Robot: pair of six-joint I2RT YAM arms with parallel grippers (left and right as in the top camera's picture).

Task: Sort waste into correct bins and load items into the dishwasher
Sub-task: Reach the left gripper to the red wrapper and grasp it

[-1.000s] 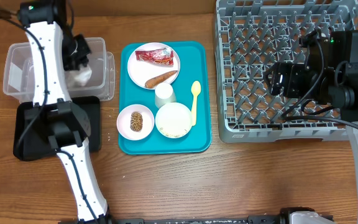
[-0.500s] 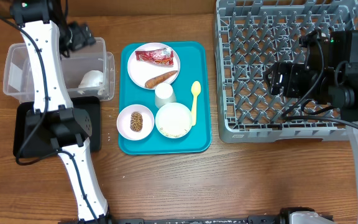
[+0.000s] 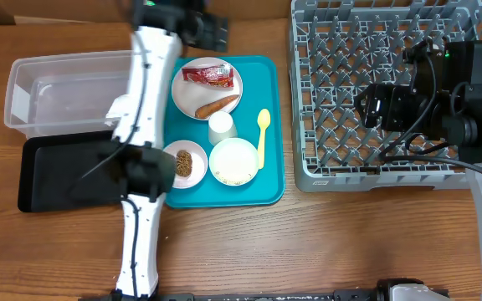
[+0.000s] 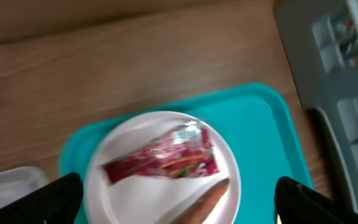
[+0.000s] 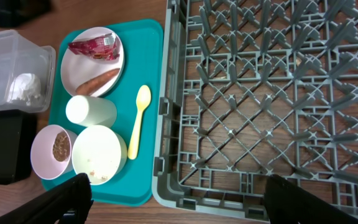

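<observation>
My left gripper (image 3: 212, 29) hangs wide open over the far end of the white plate (image 3: 187, 90), its jaws empty. On that plate lie the red wrapper (image 4: 163, 158) and the carrot (image 4: 207, 199). The crumpled napkin (image 5: 27, 87) rests in the clear tub (image 3: 48, 84); the black tray (image 3: 57, 171) lies in front of it. A cup (image 3: 222, 127), a yellow spoon (image 3: 263, 134), a bowl with rice grains (image 3: 234, 161) and a bowl holding a brown piece (image 3: 184, 163) share the teal tray. My right gripper (image 3: 366, 107) is open and empty above the grey dish rack (image 3: 375, 50).
The teal tray (image 3: 270, 184) sits between the bins on the left and the rack on the right. My left arm stretches across the tub's right end and the black tray. Bare wood runs along the near edge of the table.
The left gripper opened over the clear tub, left the napkin there, and swung right to above the plate. The right arm has stayed still.
</observation>
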